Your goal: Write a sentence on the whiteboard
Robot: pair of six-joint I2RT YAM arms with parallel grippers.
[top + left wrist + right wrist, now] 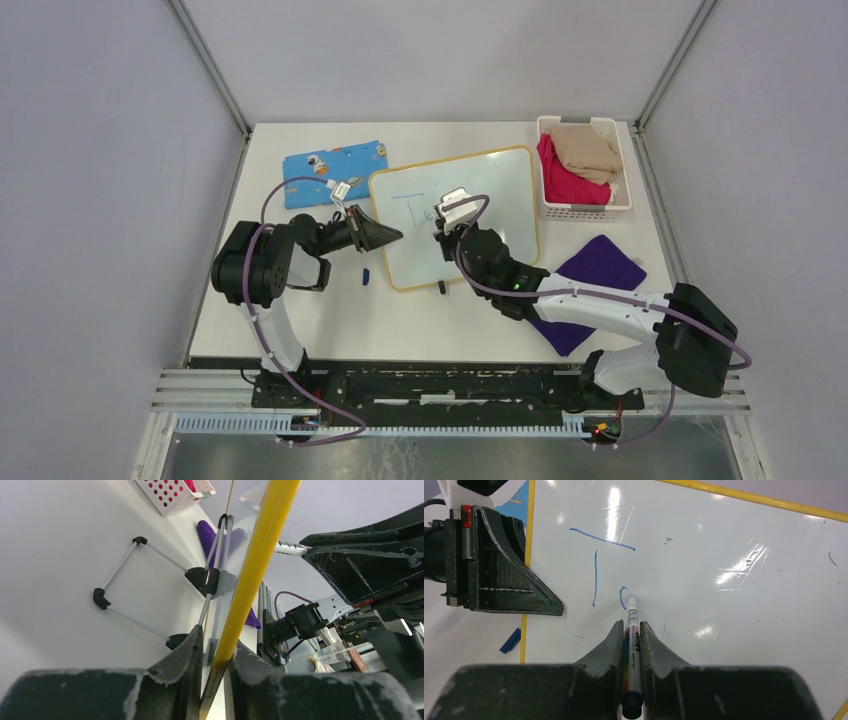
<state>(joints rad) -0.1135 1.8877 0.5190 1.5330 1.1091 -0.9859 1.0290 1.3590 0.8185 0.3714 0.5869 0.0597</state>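
Right claw [630, 626] clamping tightly on a white marker pen [632, 612], tip touching the white yellow-rimmed whiteboard [495, 195] beside thin blue marker strokes [595, 577], right arm stretching forward-left over the white table [400, 325], left claw [216, 645] pinching the board's left rim, elbow bending.

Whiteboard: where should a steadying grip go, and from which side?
Pinch the whiteboard by the thin yellow rim on its left edge. Come in flat from the left, one finger above and one below. The board is thin and propped off the table on its wire stand, so a finger fits underneath. That edge is also clear of the blue strokes. The left gripper is shut on it there.
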